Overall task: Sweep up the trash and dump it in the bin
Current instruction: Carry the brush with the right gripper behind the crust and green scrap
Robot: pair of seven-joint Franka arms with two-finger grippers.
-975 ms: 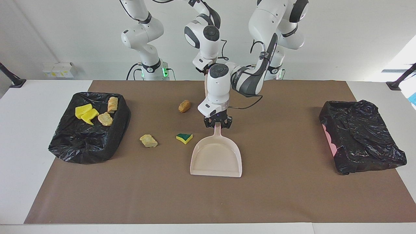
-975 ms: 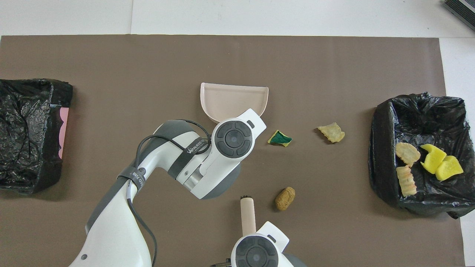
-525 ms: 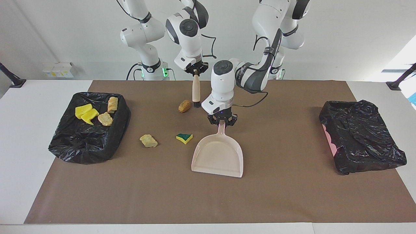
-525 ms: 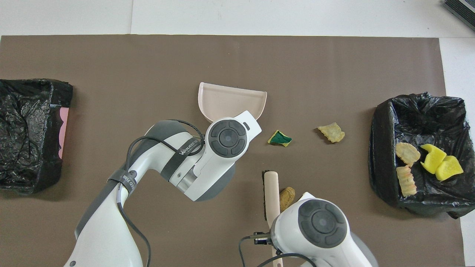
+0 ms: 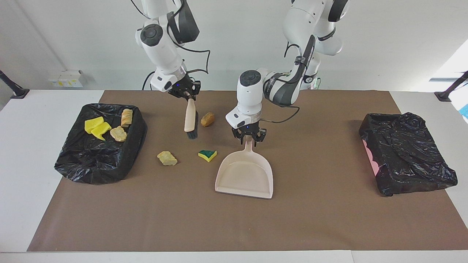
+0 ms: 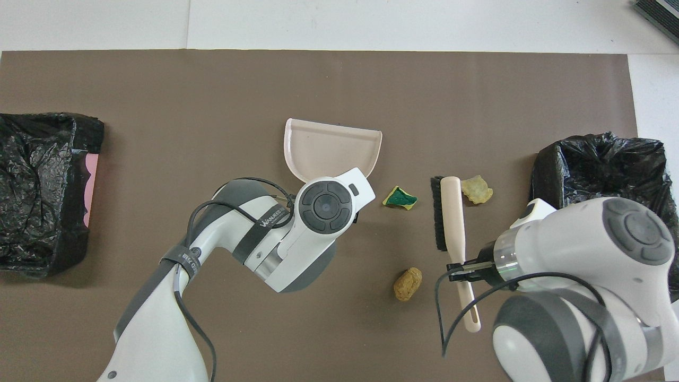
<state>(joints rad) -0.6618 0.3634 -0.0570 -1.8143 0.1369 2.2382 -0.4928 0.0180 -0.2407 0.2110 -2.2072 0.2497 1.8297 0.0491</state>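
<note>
two bins lined with black bags sit at the table's ends. the bin (image 5: 98,146) at the right arm's end holds four scraps: two yellow sponge pieces (image 5: 97,127) and two tan chunks (image 5: 122,126). the other bin (image 5: 406,153) at the left arm's end shows only crumpled bag. three scraps lie loose on the brown mat (image 5: 329,219): a brown lump (image 5: 207,119), a green-and-yellow sponge piece (image 5: 207,155) and a tan chunk (image 5: 167,158). the empty dustpan (image 5: 245,175) rests on the mat beside the green piece.

the right gripper (image 5: 187,94) is clamped on the brush (image 5: 190,118), raised above the mat. the left gripper (image 5: 249,137) is at the dustpan's handle; whether its fingers pinch it i cannot tell.

the facing view shows all four scraps in the bin; in the overhead view the right arm covers them, and the left arm hides the dustpan's handle.
</note>
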